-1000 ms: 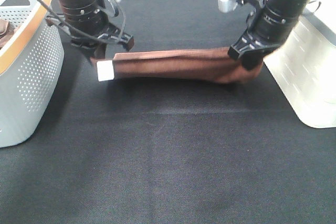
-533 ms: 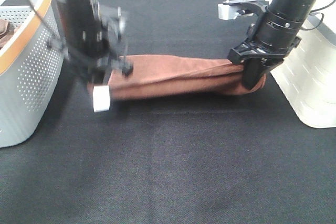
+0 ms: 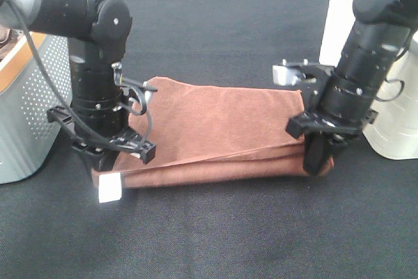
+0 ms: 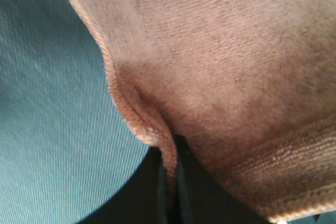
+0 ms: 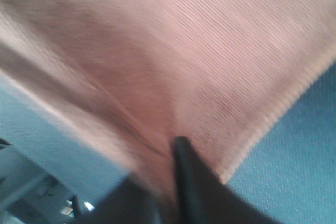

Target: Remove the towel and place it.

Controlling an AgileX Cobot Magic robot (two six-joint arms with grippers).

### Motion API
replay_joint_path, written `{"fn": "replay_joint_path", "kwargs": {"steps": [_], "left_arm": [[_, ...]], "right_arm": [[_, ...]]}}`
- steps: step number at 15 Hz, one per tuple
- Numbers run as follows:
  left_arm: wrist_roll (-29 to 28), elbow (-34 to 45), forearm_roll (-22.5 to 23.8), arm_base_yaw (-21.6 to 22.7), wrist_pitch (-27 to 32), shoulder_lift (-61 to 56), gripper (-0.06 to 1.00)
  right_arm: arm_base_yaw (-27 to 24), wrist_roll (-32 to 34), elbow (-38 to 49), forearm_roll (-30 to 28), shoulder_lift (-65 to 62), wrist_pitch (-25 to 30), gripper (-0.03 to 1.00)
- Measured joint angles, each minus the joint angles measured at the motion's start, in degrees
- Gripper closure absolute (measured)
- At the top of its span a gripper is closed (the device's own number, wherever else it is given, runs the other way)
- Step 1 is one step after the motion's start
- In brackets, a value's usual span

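Observation:
The towel (image 3: 215, 132) is a reddish-brown cloth, folded double and spread across the black mat between both arms, with a small white tag (image 3: 110, 187) hanging at its near left corner. My left gripper (image 3: 108, 161) is shut on the towel's left end; the left wrist view shows the hem (image 4: 142, 124) pinched between dark fingers (image 4: 181, 182). My right gripper (image 3: 315, 161) is shut on the towel's right end, low at the mat. The right wrist view shows the cloth (image 5: 199, 51) blurred, with a dark finger (image 5: 186, 177) under it.
A grey perforated basket (image 3: 32, 109) with an orange rim stands at the left edge. A white container (image 3: 392, 129) stands at the right edge, close behind the right arm. The black mat (image 3: 215, 233) extends toward the front.
Both grippers have carried the towel toward the front of the mat and lowered it. The towel has gone from a narrow hanging band to a wider folded sheet lying on the mat.

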Motion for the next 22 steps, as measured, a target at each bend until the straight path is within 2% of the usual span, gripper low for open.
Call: {"fn": "replay_joint_path", "kwargs": {"steps": [1, 2, 3, 4, 5, 6, 9, 13, 14, 20, 22], "left_arm": [[0.1, 0.2, -1.0, 0.0, 0.1, 0.0, 0.84], [0.1, 0.2, -1.0, 0.0, 0.1, 0.0, 0.84], [0.4, 0.3, -2.7, 0.0, 0.2, 0.0, 0.64], [0.5, 0.3, -3.4, 0.0, 0.3, 0.0, 0.46], [0.6, 0.3, -3.7, 0.0, 0.4, -0.1, 0.33], [1.0, 0.3, -3.9, 0.0, 0.4, -0.5, 0.26], [2.1, 0.3, -4.6, 0.0, 0.5, -4.0, 0.23], [2.2, 0.3, -4.6, 0.0, 0.5, -15.8, 0.23], [2.2, 0.3, -4.6, 0.0, 0.5, -15.8, 0.23], [2.2, 0.7, -2.5, 0.0, 0.7, -39.4, 0.23], [2.2, 5.4, -2.3, 0.0, 0.7, -48.4, 0.23]], "right_arm": [[-0.1, 0.1, 0.0, 0.0, 0.0, 0.1, 0.59], [-0.1, 0.1, 0.0, 0.0, 0.0, 0.1, 0.59], [-0.1, 1.0, 0.2, 0.0, 0.0, 0.6, 0.35], [-0.1, 1.3, 0.2, 0.0, 0.0, 1.8, 0.27], [-0.1, 1.5, 0.3, 0.0, -0.1, 3.1, 0.23], [-0.1, 2.2, 0.3, -0.2, -0.5, 4.7, 0.22], [-0.1, 4.2, 0.3, -0.3, -5.5, 9.3, 0.21], [-0.1, 4.4, 0.3, 1.6, -17.6, 9.8, 0.2], [-0.1, 4.4, 0.3, 1.6, -17.6, 9.8, 0.2], [-0.1, 4.5, 2.2, -0.5, -43.1, 10.4, 0.2], [-0.1, 6.0, 6.9, -1.9, -52.5, 10.4, 0.2]]}}
